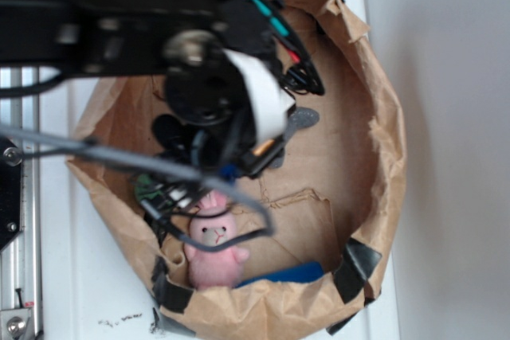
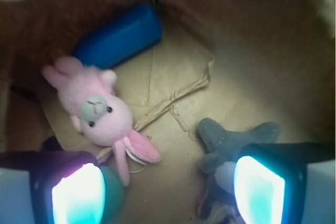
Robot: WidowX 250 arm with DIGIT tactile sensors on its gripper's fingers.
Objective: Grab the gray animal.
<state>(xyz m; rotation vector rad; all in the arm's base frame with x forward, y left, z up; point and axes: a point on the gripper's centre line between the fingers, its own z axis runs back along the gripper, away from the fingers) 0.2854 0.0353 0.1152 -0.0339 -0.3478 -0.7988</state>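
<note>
**Open gripper low in the bag, gray animal under one finger**

In the wrist view the gripper (image 2: 170, 192) fills the bottom edge, its two fingers spread wide apart with part of the gray animal, the edge of a green object and bare brown paper between them; the jaws stand open. The pad on the right of that picture (image 2: 259, 188) glows pale and covers part of the gray animal (image 2: 226, 140), which lies on the bag floor with its limbs splayed out; only its gray body and limbs show clearly, the head end being hidden and blurred below the pad. The other pad (image 2: 76, 195) sits at the lower left, with the green object (image 2: 113, 192) tucked just beside it.

A little farther in lies the pink plush bunny (image 2: 97, 111), face up, its ears trailing toward the gripper. It rests near the gray animal but apart from it, a torn paper flap between them. Beyond the bunny a blue object (image 2: 121, 38) lies against the wall of the paper bag (image 2: 252, 51).

From the exterior view the black arm (image 1: 143, 29) reaches over the bag and blocks most of its floor.
</note>
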